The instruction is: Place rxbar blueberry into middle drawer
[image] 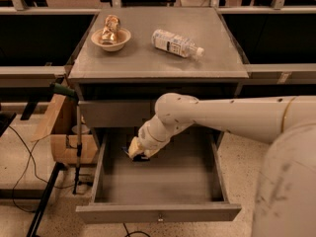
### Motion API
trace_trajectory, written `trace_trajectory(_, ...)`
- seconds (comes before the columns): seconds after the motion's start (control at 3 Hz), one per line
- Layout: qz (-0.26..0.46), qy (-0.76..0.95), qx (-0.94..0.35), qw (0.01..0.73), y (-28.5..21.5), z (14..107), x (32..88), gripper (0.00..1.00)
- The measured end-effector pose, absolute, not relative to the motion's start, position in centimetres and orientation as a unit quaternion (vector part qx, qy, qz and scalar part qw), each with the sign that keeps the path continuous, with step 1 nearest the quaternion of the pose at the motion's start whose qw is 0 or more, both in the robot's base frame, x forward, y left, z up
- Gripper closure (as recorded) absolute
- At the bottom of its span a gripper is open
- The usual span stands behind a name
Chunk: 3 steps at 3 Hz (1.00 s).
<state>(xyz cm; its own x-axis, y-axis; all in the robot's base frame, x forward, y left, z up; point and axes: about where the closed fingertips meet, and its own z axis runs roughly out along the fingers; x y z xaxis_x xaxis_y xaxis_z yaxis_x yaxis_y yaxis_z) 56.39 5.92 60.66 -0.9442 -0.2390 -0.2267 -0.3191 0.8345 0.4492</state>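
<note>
Cabinet top [148, 65]: one bottle [176, 43], one bowl [124, 35]; end effector [138, 151] in middle drawer [163, 184], grip unclear.

Arm [232, 117]: long smooth tube, off-white glossy shell.
Elbow joint [173, 110]: rounded bulbous housing, same off-white.
Wrist [154, 135]: shorter, narrower segment with stepped rings, off-white.
Markings: small dark dots spaced along the top of the arm; one thin yellowish band [285, 113] around it.
Near casing [289, 191]: large rounded white shell, faintly speckled.
Gripper [137, 151]: pale yellowish-cream end piece, low inside the middle drawer [197, 212], rear left.
</note>
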Motion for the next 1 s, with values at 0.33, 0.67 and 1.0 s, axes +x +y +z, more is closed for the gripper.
trace_trajectory(0.33,0.248,0.961,-0.11,0.059,7.0,55.3,56.9,1.0)
trace_trajectory(0.67,0.247,0.964,-0.089,0.035,7.8,50.9,56.9,1.0)
trace_trajectory(1.0,0.266,0.963,-0.046,0.018,8.0,47.9,56.9,1.0)
